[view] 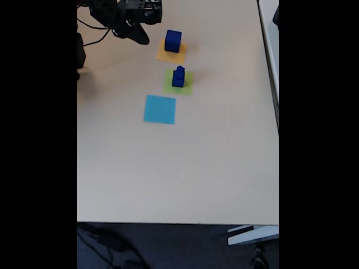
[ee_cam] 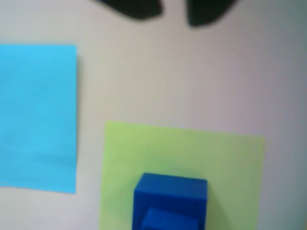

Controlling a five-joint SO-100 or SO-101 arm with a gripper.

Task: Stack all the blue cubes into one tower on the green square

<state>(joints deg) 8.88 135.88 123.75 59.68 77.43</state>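
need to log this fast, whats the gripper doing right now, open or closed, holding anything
Gripper: open and empty in the wrist view, its two dark fingertips apart above bare table, clear of the blue cubes on the green square.

Black arm, dark cables, rounded black end effector tips

Arm pulled back, holding nothing.
My gripper hangs near the table's far left corner in the fixed view, fingertips apart and empty.
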